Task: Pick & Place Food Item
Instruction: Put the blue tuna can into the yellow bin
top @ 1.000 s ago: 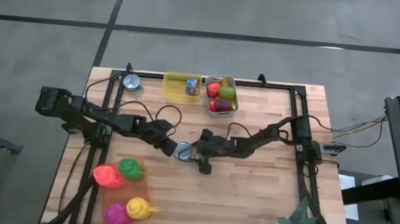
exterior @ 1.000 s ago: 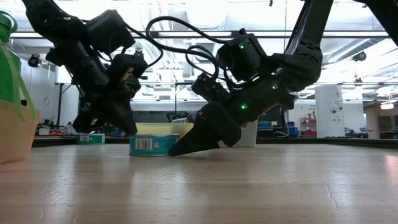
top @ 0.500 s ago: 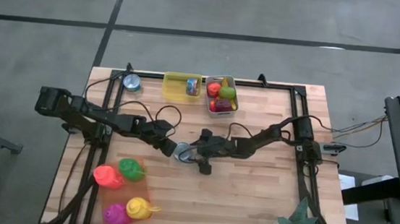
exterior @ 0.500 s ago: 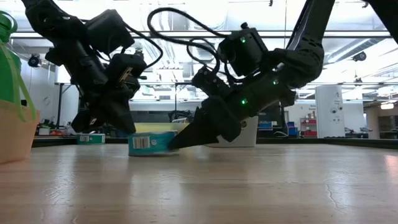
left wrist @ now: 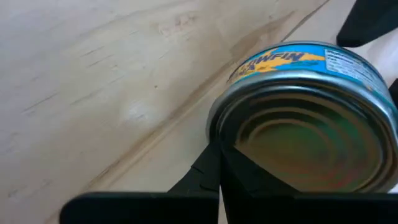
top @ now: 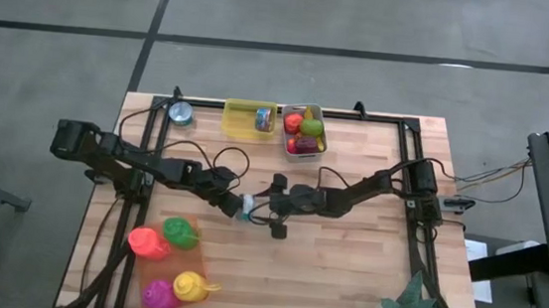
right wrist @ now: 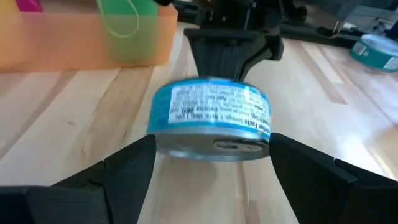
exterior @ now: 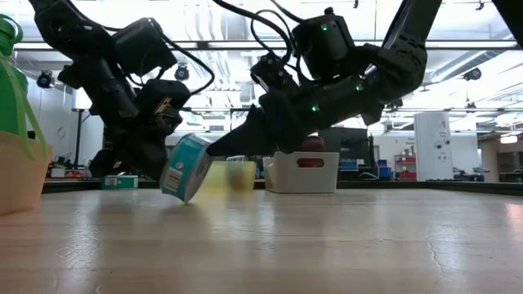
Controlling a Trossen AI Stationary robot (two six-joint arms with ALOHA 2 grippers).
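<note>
Two dark jointed arms, looping black cables, small green indicator lights, tapered black gripper fingers [right wrist: 124, 171]

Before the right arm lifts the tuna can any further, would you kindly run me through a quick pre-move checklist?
1. Tuna can between the right hand fingers: ok, one finger on each side.
2. Can level: not ok; tilted, one edge on the table.
3. Right hand firmly closed on can: cannot tell; fingers stand wide.
4. Left hand clear of can: not ok; shut, right against it.
5. Yellow bin has room: ok; one can inside, space beside it.
6. Path to the bin: cannot tell.
</note>
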